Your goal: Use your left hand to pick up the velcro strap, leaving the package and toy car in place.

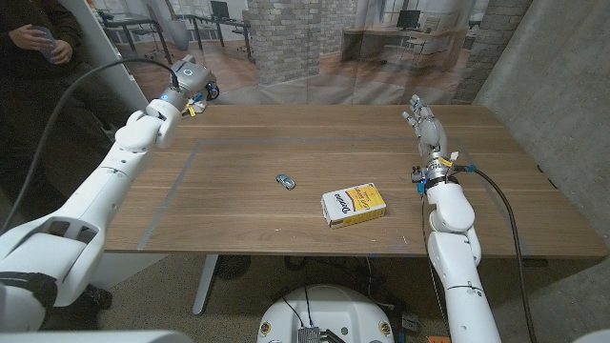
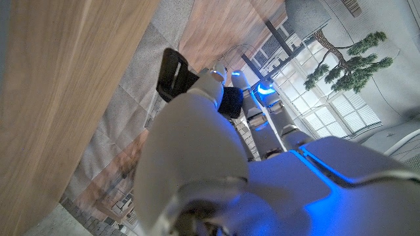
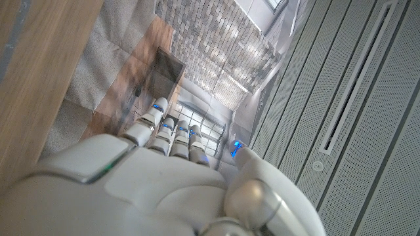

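My left hand (image 1: 189, 80) is raised over the table's far left corner. In the left wrist view its fingers (image 2: 226, 98) grip a black velcro strap (image 2: 174, 73), which sticks out beyond them. In the head view a dark bit of the strap (image 1: 212, 90) shows beside the hand. A small blue-grey toy car (image 1: 285, 181) sits near the middle of the wooden table (image 1: 238, 219). A white and yellow package (image 1: 353, 205) lies in front of it, to the right. My right hand (image 1: 425, 125) stands over the right side, fingers straight and apart, holding nothing.
A person in dark clothes (image 1: 38, 48) stands behind the table's far left corner. A grey wall (image 1: 562, 105) runs close along the right side. Cables trail from both wrists.
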